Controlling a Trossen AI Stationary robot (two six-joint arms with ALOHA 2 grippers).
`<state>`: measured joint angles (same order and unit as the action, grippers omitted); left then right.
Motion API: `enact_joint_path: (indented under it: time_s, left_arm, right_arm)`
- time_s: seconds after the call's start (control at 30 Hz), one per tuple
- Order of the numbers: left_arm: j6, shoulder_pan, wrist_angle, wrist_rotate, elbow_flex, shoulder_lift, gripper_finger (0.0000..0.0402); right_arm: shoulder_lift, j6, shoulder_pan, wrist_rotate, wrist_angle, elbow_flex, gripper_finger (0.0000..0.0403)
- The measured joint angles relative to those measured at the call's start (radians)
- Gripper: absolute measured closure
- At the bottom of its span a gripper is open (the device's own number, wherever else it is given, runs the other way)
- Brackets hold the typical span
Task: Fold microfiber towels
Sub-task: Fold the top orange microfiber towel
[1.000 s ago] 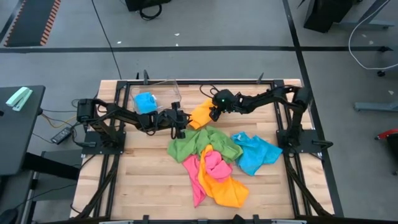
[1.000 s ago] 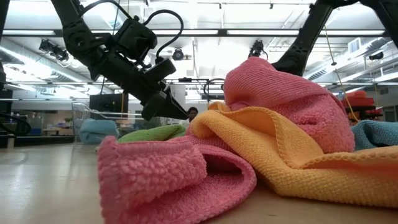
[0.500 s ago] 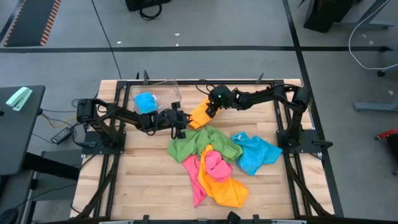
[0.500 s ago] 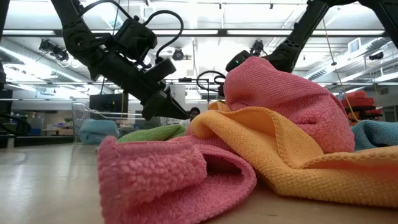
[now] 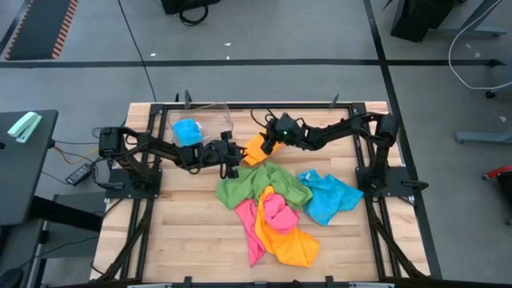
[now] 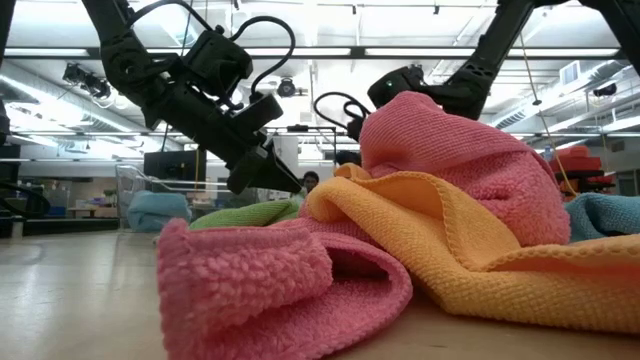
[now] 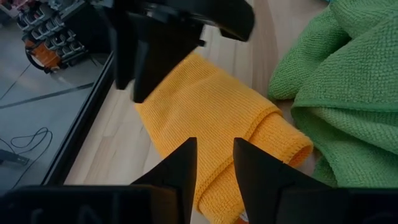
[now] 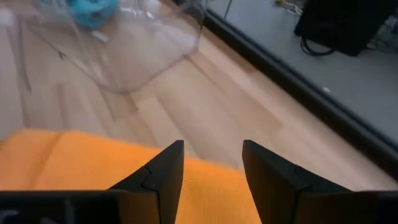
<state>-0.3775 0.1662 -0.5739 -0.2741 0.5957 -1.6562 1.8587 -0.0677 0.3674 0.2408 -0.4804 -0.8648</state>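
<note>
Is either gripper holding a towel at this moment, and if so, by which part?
Neither. The left gripper and the right gripper both stand open just above the folded orange towel, with nothing between their fingers.

Folded towel point(image 5: 257, 148) far-centre on table point(image 5: 184, 232), between left gripper point(image 5: 233, 170) and right gripper point(image 5: 266, 146). Bin point(image 5: 204, 122) far-left, one towel point(image 5: 187, 130) inside. Towel pile point(image 5: 280, 210) centre, near side of folded towel.
</note>
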Motion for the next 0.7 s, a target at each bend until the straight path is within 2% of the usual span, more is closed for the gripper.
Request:
enact_joint_path:
  time_s: [0.13,0.47,0.7]
  left_arm:
    - [0.000,0.000,0.000,0.000,0.000,0.000,0.0289]
    - [0.005,0.000,0.006,0.000,0.000,0.000,0.0289]
    - [0.007,0.000,0.012,0.000,0.000,0.000,0.0287]
  right_arm:
    - [0.002,-0.036,-0.006,0.027,0.017,0.024,0.0231]
    - [0.134,-0.116,0.012,0.031,0.012,0.014,0.0231]
    - [-0.008,-0.105,0.009,0.045,0.140,0.023,0.0231]
